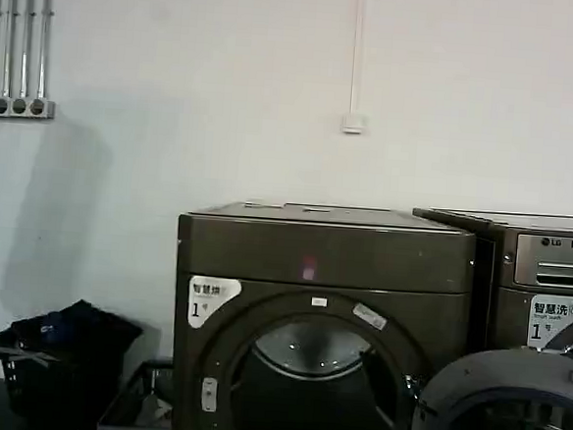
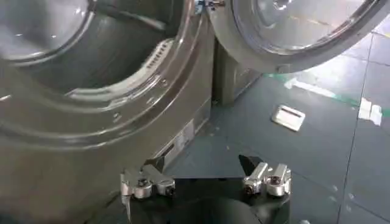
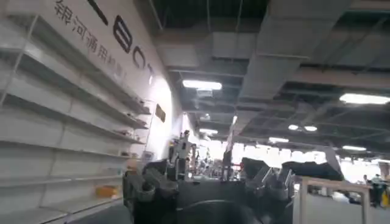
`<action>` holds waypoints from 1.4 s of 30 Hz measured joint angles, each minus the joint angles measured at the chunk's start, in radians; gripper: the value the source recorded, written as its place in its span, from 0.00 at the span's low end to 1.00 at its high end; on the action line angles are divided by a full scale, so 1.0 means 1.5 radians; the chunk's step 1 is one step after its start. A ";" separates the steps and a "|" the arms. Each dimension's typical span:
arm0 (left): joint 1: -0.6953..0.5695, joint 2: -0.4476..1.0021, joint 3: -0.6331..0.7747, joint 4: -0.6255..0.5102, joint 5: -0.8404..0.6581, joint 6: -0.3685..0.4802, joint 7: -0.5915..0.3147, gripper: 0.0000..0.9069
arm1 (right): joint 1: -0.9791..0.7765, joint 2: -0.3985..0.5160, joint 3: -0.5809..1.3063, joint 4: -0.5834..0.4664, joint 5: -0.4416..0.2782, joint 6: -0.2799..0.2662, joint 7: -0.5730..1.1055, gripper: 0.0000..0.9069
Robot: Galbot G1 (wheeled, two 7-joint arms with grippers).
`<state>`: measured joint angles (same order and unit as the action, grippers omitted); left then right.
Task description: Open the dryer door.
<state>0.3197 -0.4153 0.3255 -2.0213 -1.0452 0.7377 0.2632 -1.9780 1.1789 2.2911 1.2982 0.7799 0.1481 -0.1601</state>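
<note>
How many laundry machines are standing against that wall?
2: the dryer in the middle, its dryer door swung open to the right, and an LG-marked machine beside it at the right edge. More may stand out of frame.

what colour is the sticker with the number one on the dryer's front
White, with dark print; the sticker shows best in the head view, on the dark bronze-grey dryer.

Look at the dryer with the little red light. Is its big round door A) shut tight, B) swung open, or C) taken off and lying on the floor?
B: the dryer door hangs swung out to the side of the dryer, and you can see straight into the shiny drum through the round opening.
</note>
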 joint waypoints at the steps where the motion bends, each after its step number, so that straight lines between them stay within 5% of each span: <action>1: 0.026 0.018 -0.030 -0.002 0.010 0.000 0.013 1.00 | 0.003 -0.002 -0.003 0.000 -0.001 -0.001 0.000 1.00; 5: 0.130 0.076 -0.138 -0.005 0.070 -0.002 0.060 1.00 | 0.010 -0.006 -0.014 0.003 -0.004 -0.001 0.000 1.00; 12: 0.236 0.147 -0.262 0.018 0.032 0.000 0.063 1.00 | 0.021 -0.014 -0.030 0.000 -0.014 0.000 -0.002 1.00; 19: 0.271 0.204 -0.292 0.032 -0.047 0.000 0.078 1.00 | 0.038 -0.017 -0.051 0.007 -0.024 0.001 -0.002 1.00; 28: 0.335 0.280 -0.315 0.050 -0.167 -0.001 0.027 1.00 | 0.056 -0.023 -0.068 -0.008 -0.038 0.009 -0.006 1.00; 42: 0.415 0.321 -0.349 0.076 -0.190 -0.001 -0.022 1.00 | 0.064 -0.027 -0.076 -0.006 -0.042 0.007 -0.005 1.00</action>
<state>0.9427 0.0656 -0.1978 -1.9079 -1.3308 0.7363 0.2303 -1.8822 1.1390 2.1765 1.2895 0.7173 0.1590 -0.1675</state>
